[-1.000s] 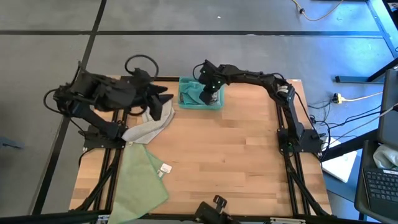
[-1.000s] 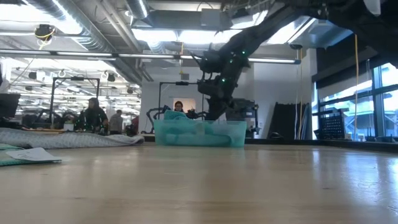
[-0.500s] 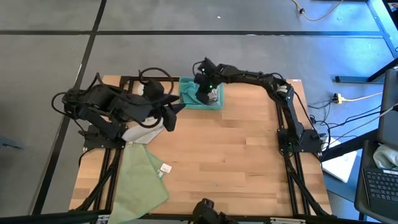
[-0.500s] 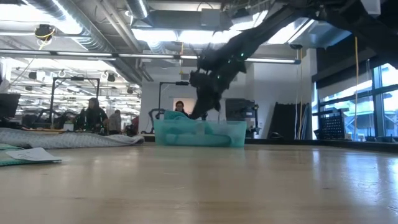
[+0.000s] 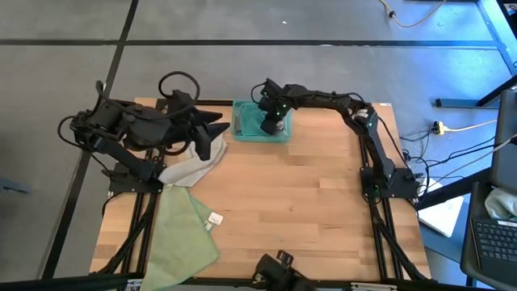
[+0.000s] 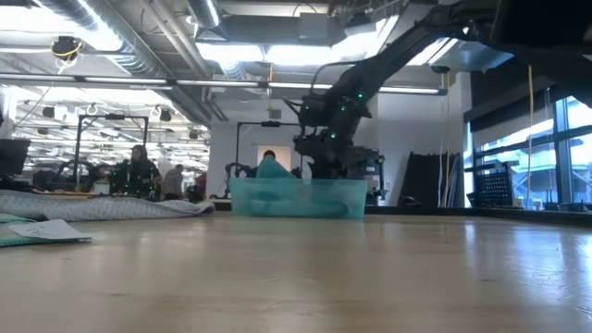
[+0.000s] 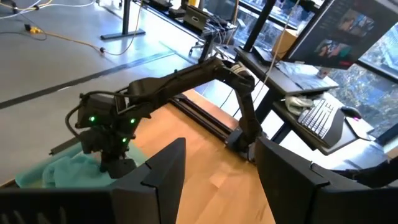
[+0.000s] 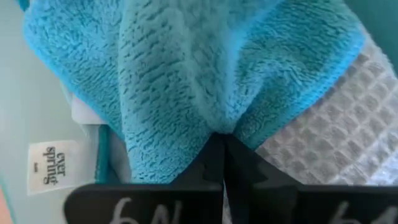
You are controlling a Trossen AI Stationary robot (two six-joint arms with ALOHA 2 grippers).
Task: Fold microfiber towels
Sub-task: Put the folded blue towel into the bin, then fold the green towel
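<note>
Presently, the right pincer [image 5: 272, 123] is lowered into the teal bin [image 5: 241, 133] at the far edge of the tabletop [image 5: 299, 202], its jaws pinched tight on a fold of the teal towel [image 8: 205, 74]. In the right wrist view the blue-green pile is seen bunched into the closed fingertips [image 8: 222, 155], with a grey waffle-weave cloth [image 8: 323, 137] lying under it and a small white tag [image 8: 48, 167] beside it. The grip is judged to be placed on a gathered ridge so that one towel can be lifted clear of the others in the bin. The left pincer [image 5: 212, 133] is held with its jaws wide and empty, above the light grey towel [image 5: 190, 168] draped at the left edge; it appears to be kept there in waiting. A pale green towel [image 5: 182, 230] is spread flat at the near left, well apart from both pincers, its tag [image 5: 215, 218] at its right edge.
</note>
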